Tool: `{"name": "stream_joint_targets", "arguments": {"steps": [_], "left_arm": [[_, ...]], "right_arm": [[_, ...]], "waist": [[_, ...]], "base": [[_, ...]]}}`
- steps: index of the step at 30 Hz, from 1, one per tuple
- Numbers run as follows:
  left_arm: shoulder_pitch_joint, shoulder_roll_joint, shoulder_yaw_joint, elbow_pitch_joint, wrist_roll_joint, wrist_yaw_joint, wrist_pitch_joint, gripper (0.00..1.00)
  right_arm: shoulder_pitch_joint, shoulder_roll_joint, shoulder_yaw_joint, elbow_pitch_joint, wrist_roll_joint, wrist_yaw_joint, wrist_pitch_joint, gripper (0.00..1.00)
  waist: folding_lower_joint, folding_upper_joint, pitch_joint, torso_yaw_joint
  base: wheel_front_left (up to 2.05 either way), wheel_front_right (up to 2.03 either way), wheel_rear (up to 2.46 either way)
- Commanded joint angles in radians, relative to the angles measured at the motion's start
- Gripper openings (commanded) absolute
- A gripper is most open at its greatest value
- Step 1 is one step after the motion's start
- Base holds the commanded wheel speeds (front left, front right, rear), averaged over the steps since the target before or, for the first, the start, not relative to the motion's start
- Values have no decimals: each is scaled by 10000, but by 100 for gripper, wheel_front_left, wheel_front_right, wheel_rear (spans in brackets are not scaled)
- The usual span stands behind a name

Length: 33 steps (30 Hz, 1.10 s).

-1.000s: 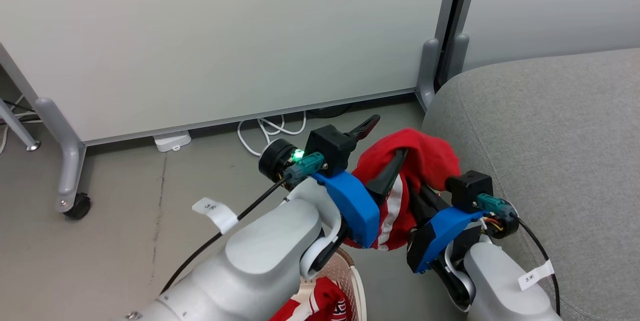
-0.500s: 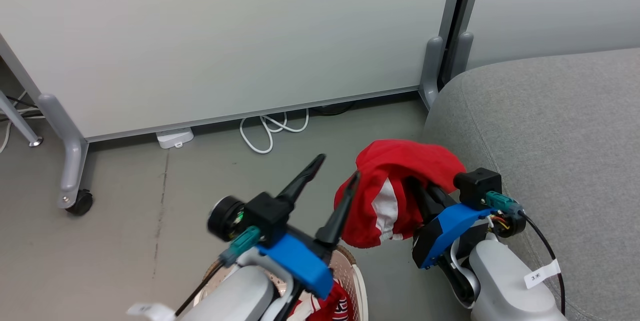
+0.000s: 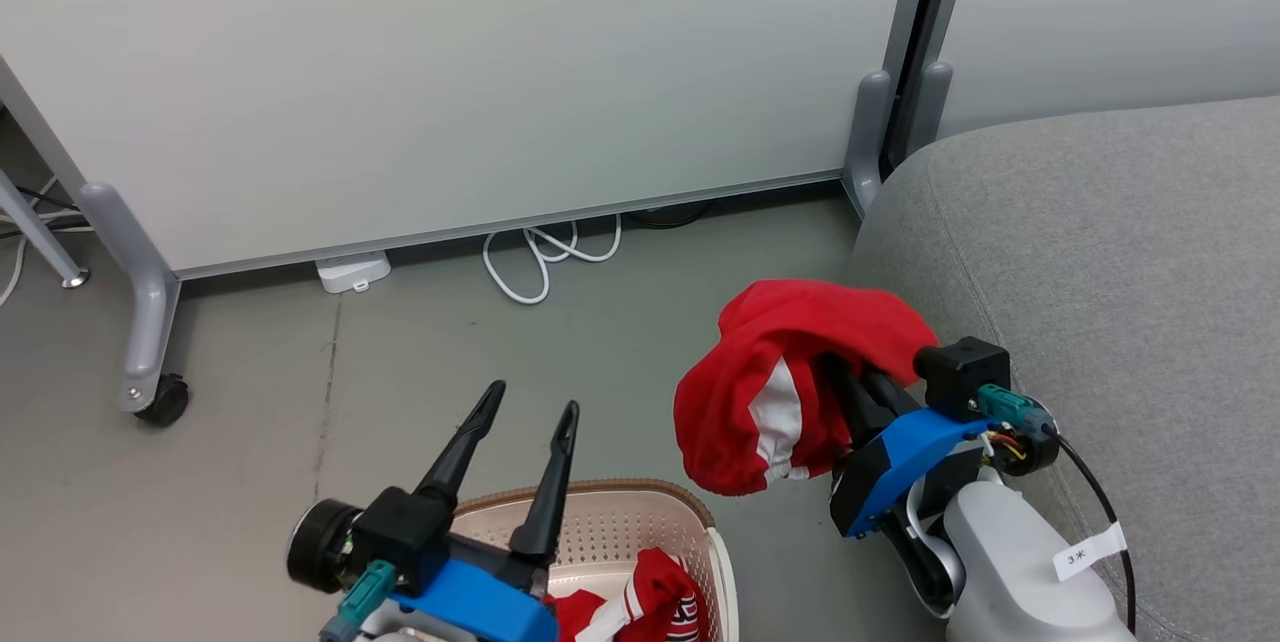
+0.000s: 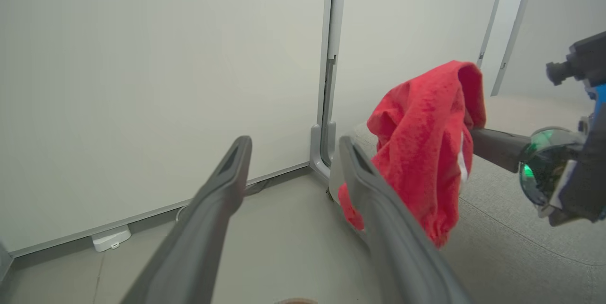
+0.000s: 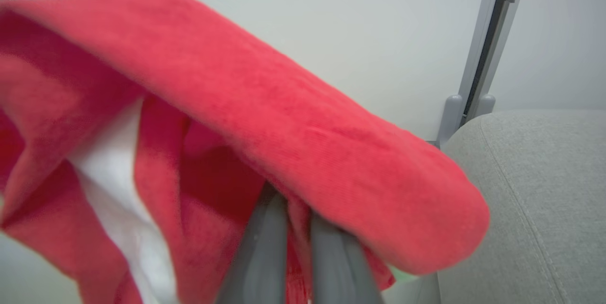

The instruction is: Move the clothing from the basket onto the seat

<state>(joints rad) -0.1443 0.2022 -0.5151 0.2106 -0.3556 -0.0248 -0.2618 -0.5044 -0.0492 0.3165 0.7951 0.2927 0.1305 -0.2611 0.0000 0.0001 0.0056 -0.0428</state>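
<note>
One garment (image 3: 650, 597) in basket (image 3: 600, 490), second garment (image 3: 760, 372) in right claw (image 5: 294, 219)

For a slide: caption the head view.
Right end effector holds red garment beside the seat; second garment lies in the basket.

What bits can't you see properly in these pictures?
Head view: the basket is cut off by the bottom edge and partly hidden behind the left gripper.
Head view: lettering on the garment inside is too small to read.
Right wrist view: the held garment covers the tips of the right fingers.
</note>
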Motion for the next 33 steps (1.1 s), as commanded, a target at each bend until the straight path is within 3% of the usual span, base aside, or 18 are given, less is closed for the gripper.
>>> {"name": "stream_joint_targets", "arguments": {"steps": [1, 10, 20, 26, 33], "left_arm": [[191, -69, 278, -6, 146, -42, -48, 100], [998, -511, 1585, -64, 935, -474, -47, 100], [1181, -947, 2139, 52, 1420, -845, -47, 100], [1144, -1052, 2276, 124, 1612, -976, -48, 100], [996, -1137, 2358, 67, 1701, -1044, -48, 100]], "right_arm": [[131, -23, 3, -66, -18, 5, -56, 0], [217, -23, -81, -116, -63, 5, -57, 0], [253, -23, -107, -213, -52, 5, -58, 0], [102, -23, -163, -219, -75, 5, -57, 0], [-17, -21, -136, -244, -63, 5, -57, 0]], "waist": [[0, -1, -2, 4], [0, -1, 8, 69], [0, -1, 8, -122], [0, -1, 80, -606], [0, -1, 209, -1622]], "base": [[0, 0, 0], [0, 0, 0], [0, 0, 0], [0, 0, 0], [0, 0, 0]]}}
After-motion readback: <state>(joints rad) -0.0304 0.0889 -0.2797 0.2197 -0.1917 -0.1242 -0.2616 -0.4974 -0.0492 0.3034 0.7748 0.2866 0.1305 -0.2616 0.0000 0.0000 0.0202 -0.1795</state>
